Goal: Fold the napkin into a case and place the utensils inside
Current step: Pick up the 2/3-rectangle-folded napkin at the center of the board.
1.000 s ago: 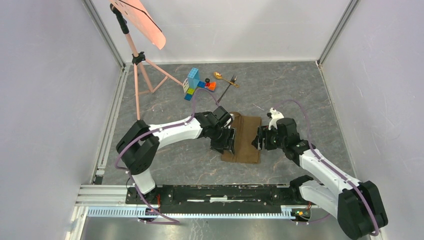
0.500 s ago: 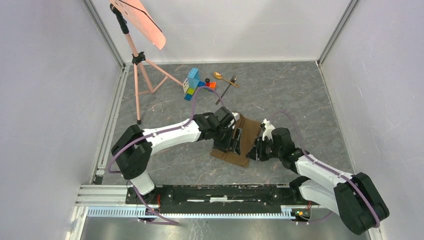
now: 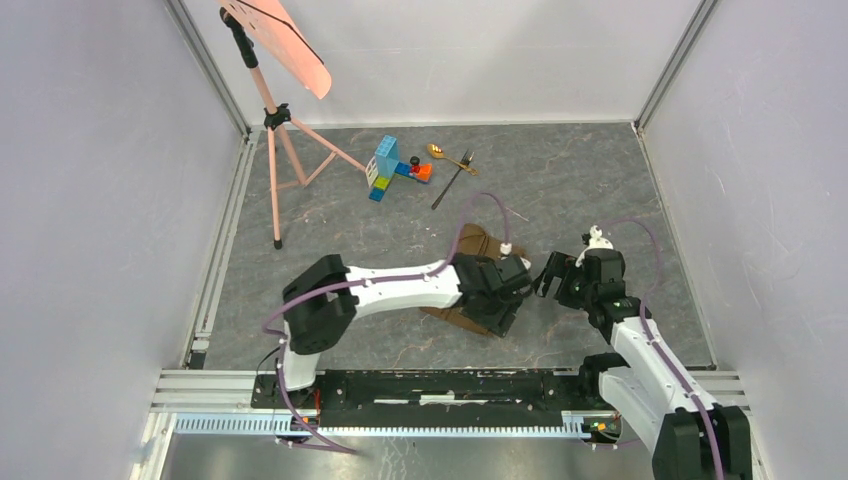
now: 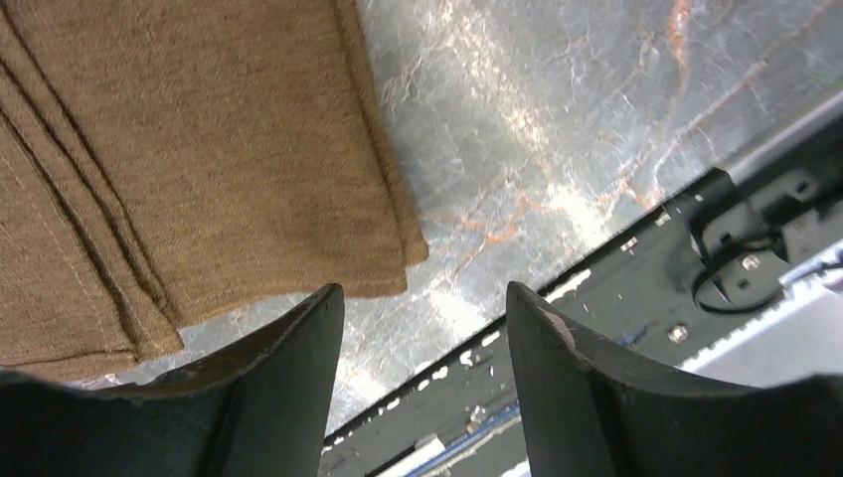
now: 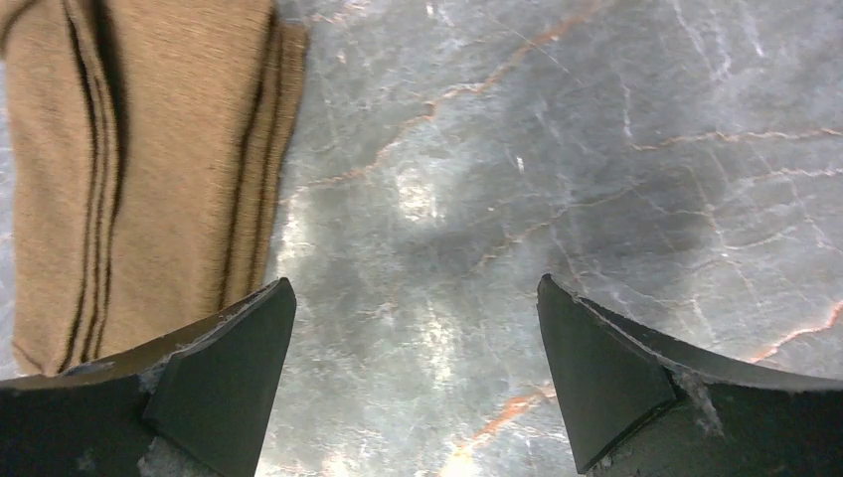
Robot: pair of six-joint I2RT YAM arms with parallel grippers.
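The brown napkin [image 3: 480, 243] lies folded into a broad rectangle mid-table, slightly askew, and my left arm hides its middle. Over its near right corner hovers my left gripper [image 3: 498, 312], open and empty; the left wrist view has the napkin [image 4: 199, 149] up left of the open left gripper [image 4: 422, 298]. My right gripper [image 3: 550, 280] stands wide open just right of the napkin, over bare table. In the right wrist view the napkin [image 5: 149, 149] lies left of that right gripper [image 5: 413, 288]. The gold spoon [image 3: 438, 152] and dark fork [image 3: 455, 178] rest at the back.
Colourful toy blocks [image 3: 392, 165] sit left of the utensils. A pink tripod stand [image 3: 285, 150] rises at the back left. The black base rail [image 3: 440, 385] runs along the near edge, close below the napkin. Walls enclose the table on three sides.
The left gripper has swept right across the napkin to its near right corner. The right gripper opened wide and drew back to the right, off the cloth. The napkin turned askew.
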